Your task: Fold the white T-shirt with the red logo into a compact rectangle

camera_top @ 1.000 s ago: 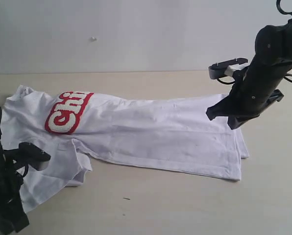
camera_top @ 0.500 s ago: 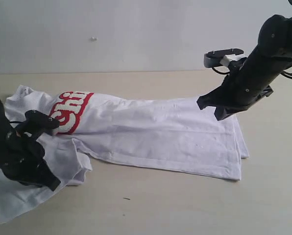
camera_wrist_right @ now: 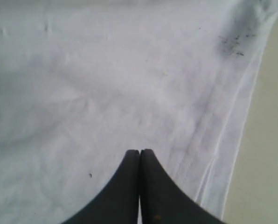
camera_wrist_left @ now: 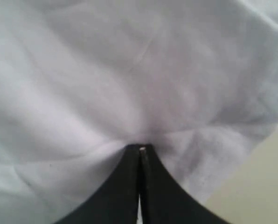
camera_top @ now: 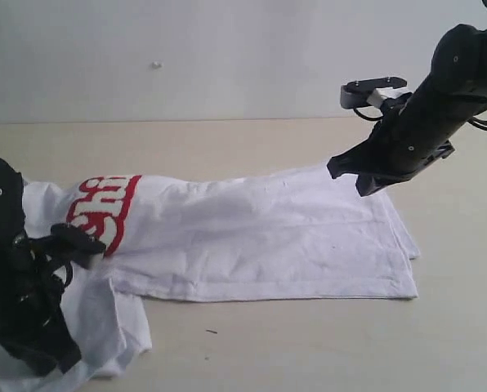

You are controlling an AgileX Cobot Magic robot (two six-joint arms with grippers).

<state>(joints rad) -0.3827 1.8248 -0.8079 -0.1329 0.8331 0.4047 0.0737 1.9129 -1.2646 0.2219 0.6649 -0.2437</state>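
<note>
Left fingers (camera_wrist_left: 124, 186) tight on white T-shirt (camera_wrist_left: 106, 70).

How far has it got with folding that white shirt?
Done: the white T-shirt lies mostly folded lengthwise, a long strip. In hand: the left gripper pinches cloth well below the red logo; the right gripper, shut, is at the hem. Left: crosswise folds into a rectangle.

Soft, even light fills the exterior view; the white T-shirt (camera_top: 260, 245) casts only a thin shadow on the pale table (camera_top: 309, 351). The picture is slightly grainy. The left wrist view is blurred throughout, its cloth hazy and greyish; the right wrist view is a little sharper, though still soft
</note>
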